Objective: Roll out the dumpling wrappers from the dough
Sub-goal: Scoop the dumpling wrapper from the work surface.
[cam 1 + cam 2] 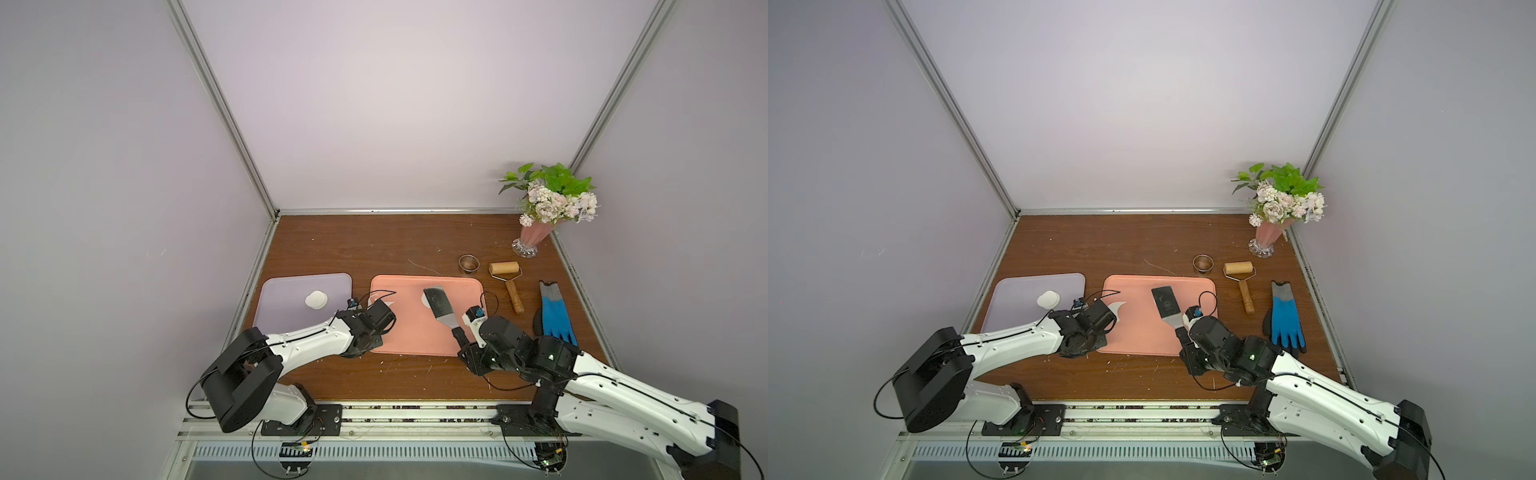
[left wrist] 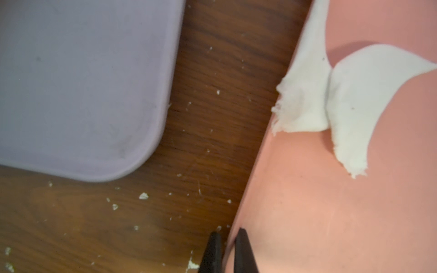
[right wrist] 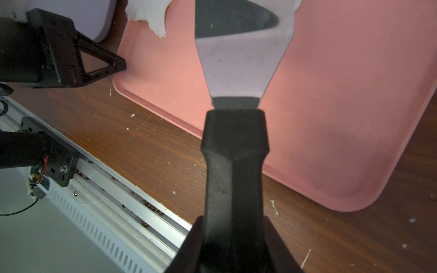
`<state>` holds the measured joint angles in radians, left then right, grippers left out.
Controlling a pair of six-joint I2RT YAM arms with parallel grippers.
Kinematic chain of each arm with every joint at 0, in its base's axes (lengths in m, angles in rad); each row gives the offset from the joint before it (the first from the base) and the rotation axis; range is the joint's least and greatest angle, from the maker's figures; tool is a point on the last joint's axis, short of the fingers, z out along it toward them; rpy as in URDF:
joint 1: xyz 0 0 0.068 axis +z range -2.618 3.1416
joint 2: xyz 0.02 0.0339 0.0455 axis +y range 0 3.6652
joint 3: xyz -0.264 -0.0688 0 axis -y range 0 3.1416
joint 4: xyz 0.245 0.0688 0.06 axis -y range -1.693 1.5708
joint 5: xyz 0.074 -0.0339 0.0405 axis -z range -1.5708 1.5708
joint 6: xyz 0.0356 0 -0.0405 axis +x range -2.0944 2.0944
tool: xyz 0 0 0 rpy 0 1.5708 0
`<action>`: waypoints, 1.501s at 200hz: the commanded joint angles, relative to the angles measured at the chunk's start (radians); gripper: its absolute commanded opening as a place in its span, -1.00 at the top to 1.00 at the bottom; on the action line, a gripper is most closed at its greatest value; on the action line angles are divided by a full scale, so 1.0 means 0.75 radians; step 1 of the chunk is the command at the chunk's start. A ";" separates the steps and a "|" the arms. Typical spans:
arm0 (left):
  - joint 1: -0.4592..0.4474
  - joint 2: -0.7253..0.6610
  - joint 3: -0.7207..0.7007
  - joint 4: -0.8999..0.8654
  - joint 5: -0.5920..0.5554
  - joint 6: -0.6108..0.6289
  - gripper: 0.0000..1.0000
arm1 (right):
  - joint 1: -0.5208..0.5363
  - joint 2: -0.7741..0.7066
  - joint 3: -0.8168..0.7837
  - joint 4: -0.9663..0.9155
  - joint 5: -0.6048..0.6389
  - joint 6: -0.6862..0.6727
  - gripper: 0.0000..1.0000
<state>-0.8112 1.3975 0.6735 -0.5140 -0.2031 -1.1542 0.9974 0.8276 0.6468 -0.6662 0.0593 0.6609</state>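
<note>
Pink tray (image 1: pixel 415 336) is pinched at its rim by the closed jaws of the left gripper (image 2: pixel 227 234), probably to stop it sliding. The right gripper (image 3: pixel 234 241) clamps the spatula (image 1: pixel 438 305) by its handle, with the blade lying over one wrapper (image 1: pixel 426 302) mid-tray, likely to lift it. Finished wrappers (image 1: pixel 316 299) are piled on the purple tray (image 1: pixel 286 291). The dough scrap (image 2: pixel 343 99) lies untouched at the pink tray's left edge.

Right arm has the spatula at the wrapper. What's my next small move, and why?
Probably slide the spatula low under the wrapper: its white edge shows beside the blade, seemingly unlifted, and the left tool pinches the pink tray by its rim, steadying it.
</note>
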 commanded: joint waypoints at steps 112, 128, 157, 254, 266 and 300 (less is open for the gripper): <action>-0.086 0.034 -0.033 0.000 0.085 0.024 1.00 | 0.007 0.278 0.246 -0.295 -0.018 -0.023 1.00; -0.090 0.023 -0.037 -0.001 0.085 0.030 1.00 | -0.020 0.322 0.277 -0.299 -0.040 -0.055 1.00; -0.090 0.000 -0.045 -0.001 0.076 0.032 1.00 | -0.076 0.402 0.344 -0.356 -0.067 -0.122 1.00; -0.090 -0.008 -0.040 -0.001 0.069 0.068 1.00 | -0.200 0.558 0.402 -0.477 -0.168 -0.272 1.00; -0.090 -0.010 -0.038 -0.002 0.069 0.070 1.00 | -0.222 0.581 0.417 -0.481 -0.172 -0.296 1.00; -0.093 -0.021 -0.041 0.000 0.071 0.080 1.00 | -0.309 0.643 0.454 -0.476 -0.238 -0.368 1.00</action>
<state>-0.8642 1.3865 0.6605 -0.4728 -0.1844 -1.1141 0.8013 1.2877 0.9421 -0.9924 -0.0708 0.4473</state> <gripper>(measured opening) 0.047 0.359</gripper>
